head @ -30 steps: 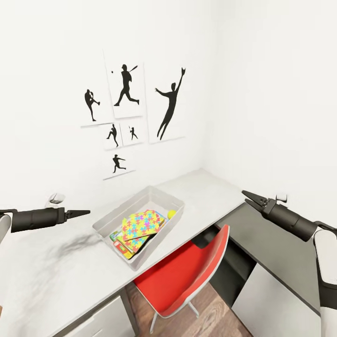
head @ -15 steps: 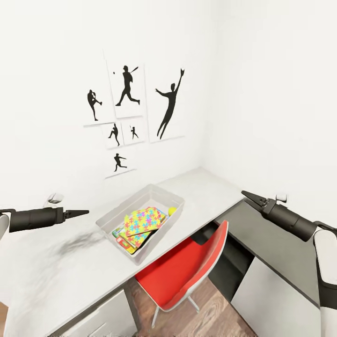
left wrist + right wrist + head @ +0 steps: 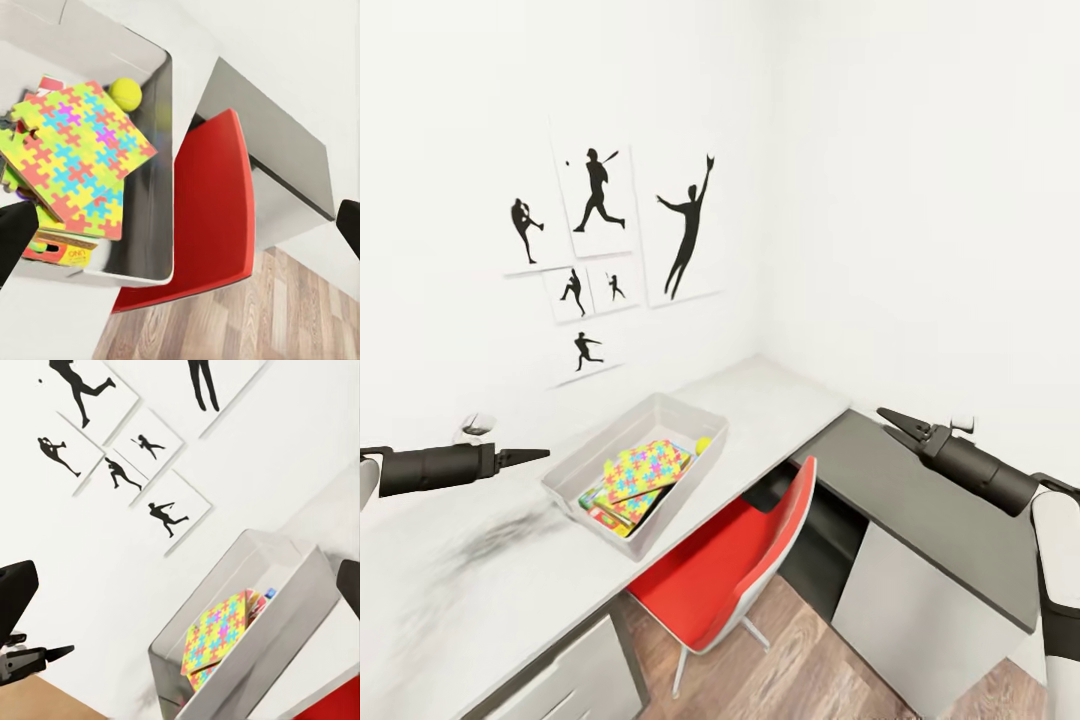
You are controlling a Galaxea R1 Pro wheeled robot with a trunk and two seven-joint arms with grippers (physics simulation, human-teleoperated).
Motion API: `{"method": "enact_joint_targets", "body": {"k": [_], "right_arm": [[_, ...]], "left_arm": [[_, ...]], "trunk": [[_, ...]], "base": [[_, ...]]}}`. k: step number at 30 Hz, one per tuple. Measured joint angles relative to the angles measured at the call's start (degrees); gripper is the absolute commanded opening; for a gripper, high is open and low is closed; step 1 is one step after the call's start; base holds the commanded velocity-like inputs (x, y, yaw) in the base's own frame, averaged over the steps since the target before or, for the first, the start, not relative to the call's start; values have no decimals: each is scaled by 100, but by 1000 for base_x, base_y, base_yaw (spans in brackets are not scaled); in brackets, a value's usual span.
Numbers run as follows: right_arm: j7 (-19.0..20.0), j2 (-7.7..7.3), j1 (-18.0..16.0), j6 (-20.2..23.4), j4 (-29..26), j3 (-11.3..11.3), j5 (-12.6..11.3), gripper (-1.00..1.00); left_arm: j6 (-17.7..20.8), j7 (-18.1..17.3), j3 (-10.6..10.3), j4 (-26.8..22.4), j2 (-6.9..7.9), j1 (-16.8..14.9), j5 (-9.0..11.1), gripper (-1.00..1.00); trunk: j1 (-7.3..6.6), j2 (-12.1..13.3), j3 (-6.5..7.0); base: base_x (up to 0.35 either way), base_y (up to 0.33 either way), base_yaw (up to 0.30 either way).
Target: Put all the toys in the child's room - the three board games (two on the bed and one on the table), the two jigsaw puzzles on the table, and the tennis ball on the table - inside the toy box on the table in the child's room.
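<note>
The toy box (image 3: pixel 635 470) sits on the pale grey top of the table (image 3: pixel 480 580), near its front edge. Inside it lie the jigsaw puzzles (image 3: pixel 635 470), two flat slabs of bright interlocking pieces stacked slightly askew. Under them, a board game (image 3: pixel 64 253) shows a red and yellow printed edge at the box's near end. The tennis ball (image 3: pixel 703 445) rests in the box at the 2 o'clock corner of the puzzles, touching the wall.

A red chair (image 3: pixel 735 570) stands tucked under the table, at 5 o'clock from the box, on the wood plank floor (image 3: pixel 800 660). To the right the table meets a dark grey cabinet (image 3: pixel 920 510) with a light door. On the white wall, at 12 o'clock from the box, hang baseball silhouette pictures (image 3: pixel 600 250).

The left gripper (image 3: pixel 530 456) hovers above the table at 9 o'clock from the box, well apart from it, its fingers wide open and holding nothing. The right gripper (image 3: pixel 890 420) hangs over the cabinet at 3 o'clock, its fingers slightly parted and empty.
</note>
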Motion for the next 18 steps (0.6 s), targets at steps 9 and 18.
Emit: {"method": "enact_joint_targets", "body": {"k": [9, 18], "right_arm": [[34, -9, 145, -2, 103, -27, -8, 100], [46, -5, 301, 0, 133, -256, -17, 100]], "left_arm": [[0, 0, 7, -1, 0, 56, 13, 100], [0, -223, 11, 0, 6, 120, 14, 100]], "trunk": [[1, 1, 53], [2, 1, 113]], "base": [[-41, 25, -230], [-196, -8, -228]]}}
